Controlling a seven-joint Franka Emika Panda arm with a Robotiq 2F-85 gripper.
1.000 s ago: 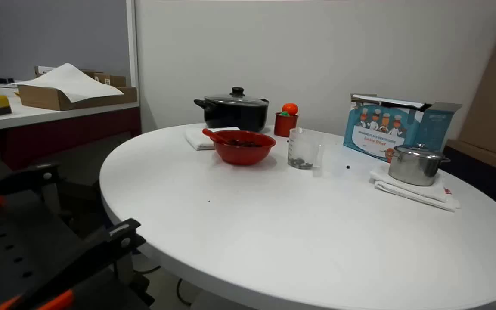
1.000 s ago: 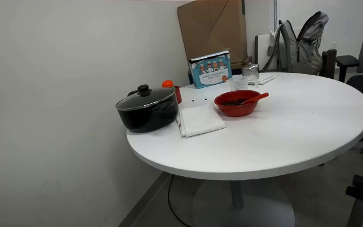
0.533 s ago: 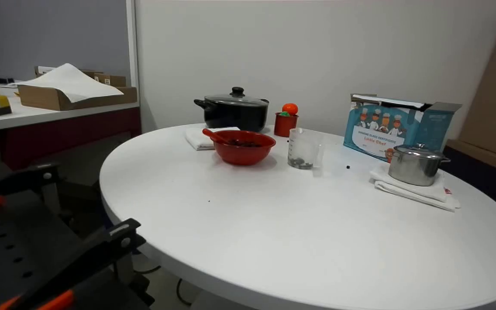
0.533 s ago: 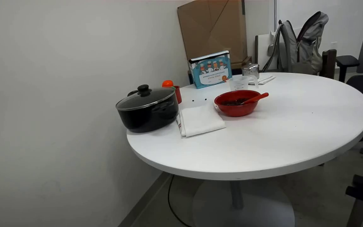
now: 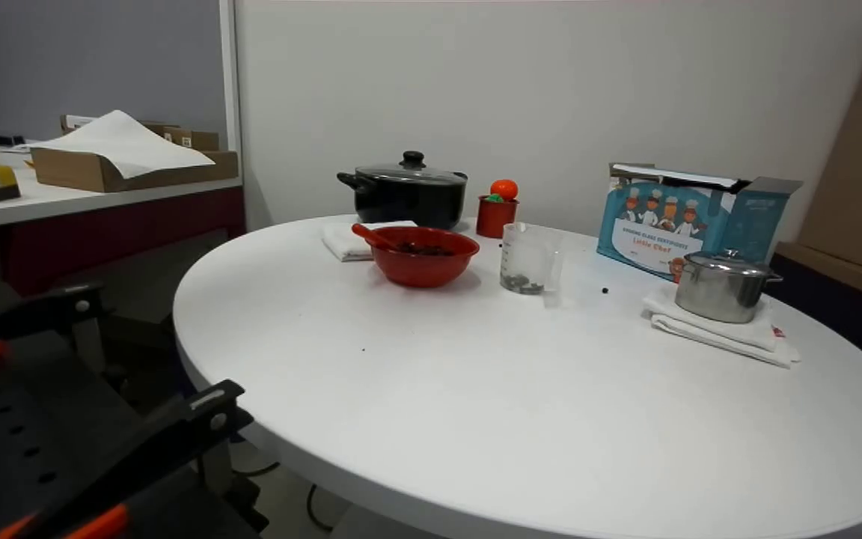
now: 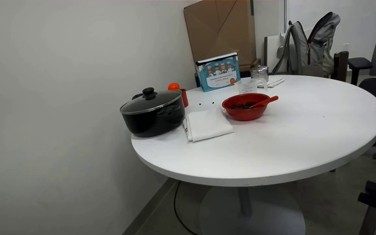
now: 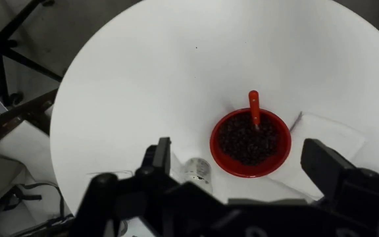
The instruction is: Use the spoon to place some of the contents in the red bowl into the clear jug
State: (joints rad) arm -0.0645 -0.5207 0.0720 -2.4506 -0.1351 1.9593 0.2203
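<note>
On the round white desk (image 5: 476,389), the wide, glossy red bowl (image 5: 423,272) holds a bed of small dark pieces (image 7: 247,146), rather like beans. A red-handled spoon (image 7: 254,107) leans in it, its metal end sunk among the pieces, its handle lying across the rim. Near the bowl but apart from it, the small see-through jug (image 5: 527,256) stands upright, similar dark pieces (image 5: 522,284) at its bottom. The jaws are spread wide, released, and in the wrist view the bowl appears in the gap between them. Just beside the bowl lies a folded white cloth (image 6: 209,125); whether the two touch, I cannot tell. Behind, in an exterior view, stand a black lidded pot (image 5: 410,202) and a small red cup (image 5: 496,218) topped with a round orange object (image 5: 504,189). Off to one side are a blue printed cardboard box (image 5: 652,217) and a shiny metal pot (image 5: 717,298), the latter on a second white cloth (image 5: 764,335).
</note>
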